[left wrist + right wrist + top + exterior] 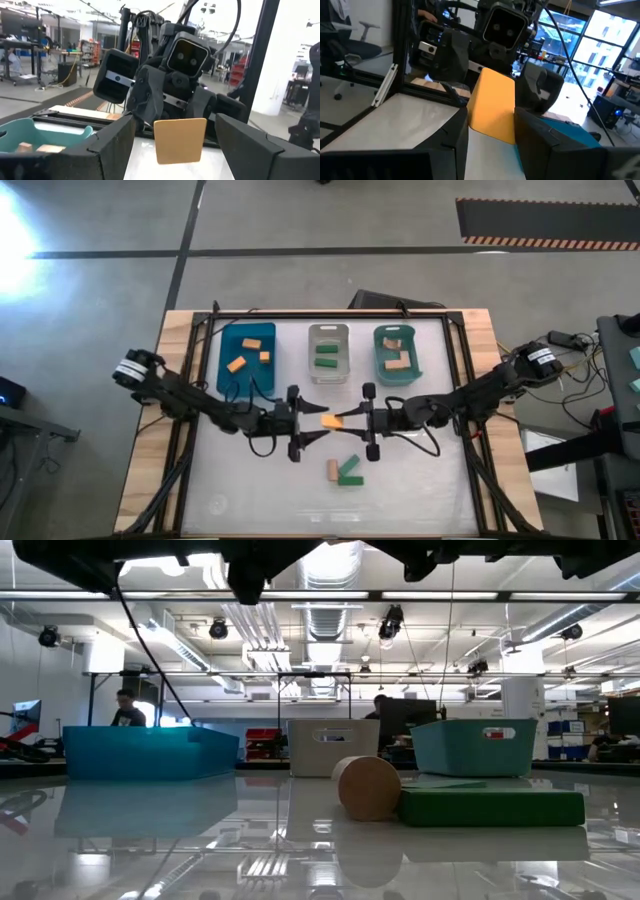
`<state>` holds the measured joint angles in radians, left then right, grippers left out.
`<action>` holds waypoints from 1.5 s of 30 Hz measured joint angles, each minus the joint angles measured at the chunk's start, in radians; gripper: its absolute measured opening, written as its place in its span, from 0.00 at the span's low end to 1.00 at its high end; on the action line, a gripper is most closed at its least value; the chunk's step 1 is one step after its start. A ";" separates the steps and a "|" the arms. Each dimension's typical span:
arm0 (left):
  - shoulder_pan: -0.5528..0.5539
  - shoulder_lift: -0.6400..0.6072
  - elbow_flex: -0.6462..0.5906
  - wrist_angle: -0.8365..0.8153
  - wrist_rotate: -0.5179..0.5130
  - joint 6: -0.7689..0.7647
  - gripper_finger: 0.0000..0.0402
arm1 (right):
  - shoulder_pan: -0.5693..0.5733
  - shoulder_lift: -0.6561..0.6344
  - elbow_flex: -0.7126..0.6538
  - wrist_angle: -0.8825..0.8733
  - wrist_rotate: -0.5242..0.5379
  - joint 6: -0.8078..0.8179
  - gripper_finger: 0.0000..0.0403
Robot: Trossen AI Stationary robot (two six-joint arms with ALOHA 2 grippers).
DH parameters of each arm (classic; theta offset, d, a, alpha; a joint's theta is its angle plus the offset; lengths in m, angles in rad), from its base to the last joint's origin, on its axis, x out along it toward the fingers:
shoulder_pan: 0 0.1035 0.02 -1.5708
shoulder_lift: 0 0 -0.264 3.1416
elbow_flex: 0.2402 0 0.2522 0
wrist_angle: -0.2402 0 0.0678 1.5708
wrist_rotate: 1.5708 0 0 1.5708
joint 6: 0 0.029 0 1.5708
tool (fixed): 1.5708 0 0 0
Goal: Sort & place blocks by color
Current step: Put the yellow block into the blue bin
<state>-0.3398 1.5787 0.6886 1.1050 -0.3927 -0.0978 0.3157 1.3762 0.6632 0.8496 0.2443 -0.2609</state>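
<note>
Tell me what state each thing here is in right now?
Orange block: held in the air by the right gripper.
Left gripper: jaws open, either side of the block.
Blue bin: holds three orange blocks.
Clear bin: holds green blocks.
Teal bin: holds tan blocks.
Green bar and tan block: loose on the table.

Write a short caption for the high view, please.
Right gripper holds an orange block out to the open left gripper above the table.
</note>
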 joint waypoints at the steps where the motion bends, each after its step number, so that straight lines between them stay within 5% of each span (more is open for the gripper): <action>1: 0.000 0.013 0.003 0.017 0.000 0.003 0.64 | 0.000 0.000 0.000 -0.001 -0.002 -0.002 0.29; 9: 0.014 0.082 0.040 0.099 0.000 0.010 0.60 | 0.000 0.000 0.000 -0.006 -0.010 -0.003 0.29; 20: 0.013 0.080 0.045 0.094 0.001 0.034 0.28 | -0.001 0.000 0.000 -0.007 -0.009 -0.005 0.29; 28: 0.015 0.080 0.046 0.091 0.001 0.035 0.28 | 0.000 0.000 0.000 -0.007 -0.008 -0.003 0.34; 39: 0.015 0.070 0.040 0.067 -0.011 0.032 0.28 | 0.000 -0.029 0.000 -0.052 -0.004 0.003 0.54; 45: 0.019 -0.020 0.039 -0.176 -0.097 -0.011 0.28 | 0.000 -0.154 0.000 -0.293 0.082 0.064 0.59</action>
<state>-0.3205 1.5585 0.7274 0.9285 -0.4898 -0.1090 0.3157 1.2225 0.6632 0.5566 0.3267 -0.1969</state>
